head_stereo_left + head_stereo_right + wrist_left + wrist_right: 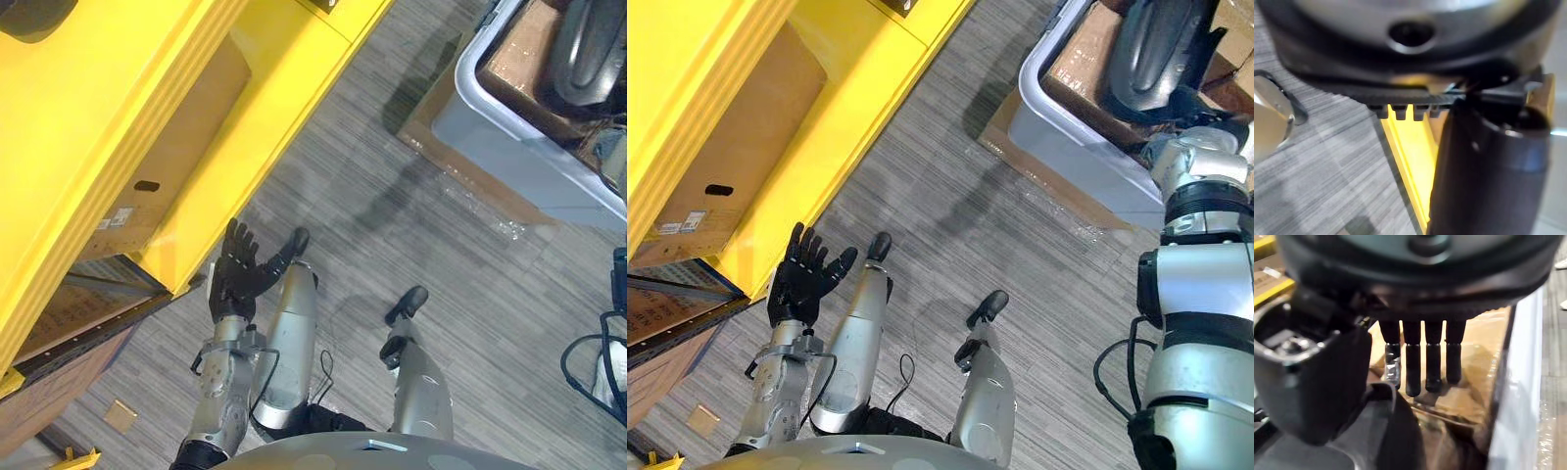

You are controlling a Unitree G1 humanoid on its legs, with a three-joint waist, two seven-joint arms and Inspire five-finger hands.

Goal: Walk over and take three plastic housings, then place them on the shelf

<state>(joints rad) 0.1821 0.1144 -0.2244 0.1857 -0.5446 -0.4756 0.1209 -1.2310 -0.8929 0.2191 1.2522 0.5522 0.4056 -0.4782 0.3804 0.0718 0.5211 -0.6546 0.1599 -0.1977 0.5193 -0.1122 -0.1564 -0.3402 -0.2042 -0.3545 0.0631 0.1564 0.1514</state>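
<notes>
While the right hand (1413, 369) hangs fingers partly curled over the dark plastic housing (1157, 47) in the grey bin (1058, 137), left hand (235, 276) is spread, empty. Housing likely light, rigid, slick: pinch a rim.

The bright yellow metal shelf (294, 59) is one flat colour, and the plain brown cardboard box (167, 157) in it shows small white labels. The carpeted floor (411, 225) is grey, finely streaked with darker lines running one way. The pale grey-blue plastic bin (1068, 137) has a whitish rim, with flat brown cardboard (1004, 122) under it and a glossy dark grey plastic housing (1156, 49) in it. The left robot hand (235, 274) and the right robot hand (1413, 367) are black.
</notes>
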